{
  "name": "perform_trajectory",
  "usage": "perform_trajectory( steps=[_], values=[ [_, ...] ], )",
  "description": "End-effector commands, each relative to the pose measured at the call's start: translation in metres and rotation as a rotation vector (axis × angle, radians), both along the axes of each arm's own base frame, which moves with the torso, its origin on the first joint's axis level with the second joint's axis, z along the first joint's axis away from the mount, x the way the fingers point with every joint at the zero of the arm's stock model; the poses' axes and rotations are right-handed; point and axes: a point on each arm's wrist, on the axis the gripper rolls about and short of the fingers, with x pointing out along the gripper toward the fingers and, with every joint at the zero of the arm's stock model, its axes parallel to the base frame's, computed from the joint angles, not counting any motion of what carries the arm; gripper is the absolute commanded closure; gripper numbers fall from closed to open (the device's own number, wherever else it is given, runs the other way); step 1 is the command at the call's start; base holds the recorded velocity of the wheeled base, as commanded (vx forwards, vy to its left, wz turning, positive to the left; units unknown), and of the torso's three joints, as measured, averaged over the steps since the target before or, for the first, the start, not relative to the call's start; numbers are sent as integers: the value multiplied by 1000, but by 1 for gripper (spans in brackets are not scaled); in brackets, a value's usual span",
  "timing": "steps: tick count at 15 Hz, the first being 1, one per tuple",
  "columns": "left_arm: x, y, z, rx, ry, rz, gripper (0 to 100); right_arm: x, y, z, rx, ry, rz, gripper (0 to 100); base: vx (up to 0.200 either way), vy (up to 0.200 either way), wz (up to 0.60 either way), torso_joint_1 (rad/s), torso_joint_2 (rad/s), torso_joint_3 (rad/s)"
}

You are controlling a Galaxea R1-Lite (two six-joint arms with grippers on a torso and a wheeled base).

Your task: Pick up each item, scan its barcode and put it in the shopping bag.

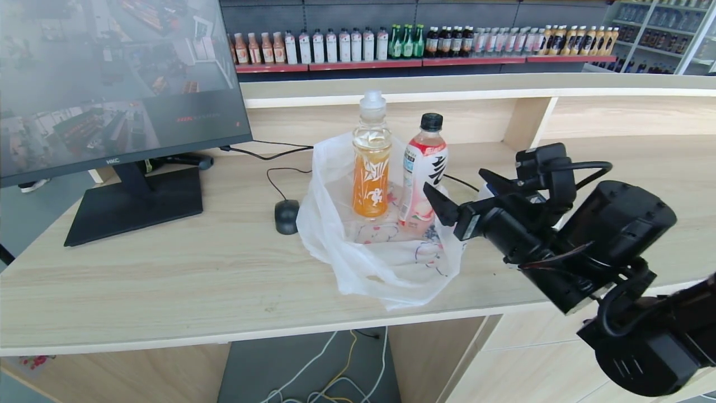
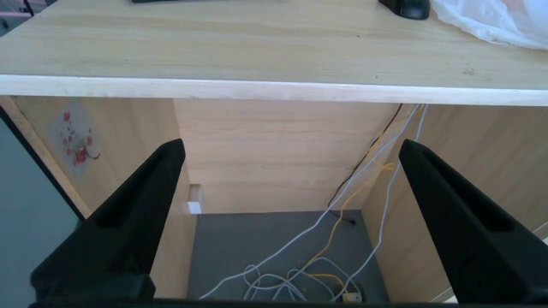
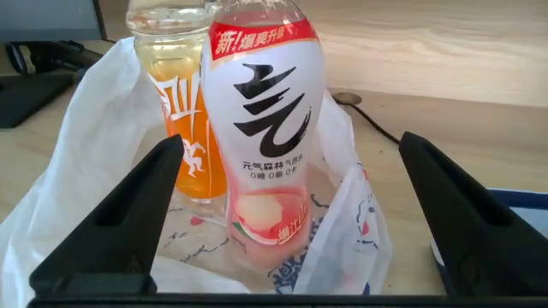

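Observation:
Two bottles stand upright inside an open white plastic shopping bag [image 1: 386, 268] on the wooden counter: an orange drink bottle [image 1: 371, 179] with a clear cap, and to its right a pink and white bottle [image 1: 423, 173] with a black cap. My right gripper [image 1: 467, 193] hovers open just right of the bag, its fingers pointing at the pink and white bottle [image 3: 261, 128] without touching it. The orange bottle [image 3: 175, 103] stands behind that one, and the bag [image 3: 68, 171] spreads around both. My left gripper [image 2: 291, 145] is open and holds nothing, low in front of the counter edge [image 2: 257, 85].
A monitor [image 1: 112, 84] on a black stand fills the counter's left, with a black mouse [image 1: 286, 215] and its cable between it and the bag. A raised wooden ledge [image 1: 447, 89] runs behind. A white and blue object [image 1: 485, 193] lies by my right gripper. Cables [image 2: 325, 248] hang under the counter.

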Motion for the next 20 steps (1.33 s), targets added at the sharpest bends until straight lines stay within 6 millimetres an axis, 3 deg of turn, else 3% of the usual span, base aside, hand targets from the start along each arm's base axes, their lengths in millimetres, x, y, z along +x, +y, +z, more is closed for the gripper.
perform_trajectory(
  steps=[1,4,6,10,12,16,20],
  values=[
    [0,0,0,0,-1,1,0,-60,-48,23,29,-52,-39,0,0,0,0,0,0,0],
    [0,0,0,0,-1,1,0,-140,-98,3,21,-34,-69,0,0,0,0,0,0,0],
    [0,0,0,0,-1,1,0,-175,-116,-9,34,-31,-69,0,0,0,0,0,0,0],
    [0,0,0,0,-1,1,0,-208,-132,-27,52,119,-21,0,0,0,0,0,0,0],
    [0,0,0,-2,-1,1,0,-226,-141,-48,32,252,-22,0,0,0,0,0,0,0],
    [0,0,0,0,-1,0,0,-265,-161,-89,-88,345,43,0,0,0,0,0,0,0],
    [0,0,0,-2,-1,0,0,-276,-167,-103,-114,358,35,0,0,0,0,0,0,0]
  ],
)
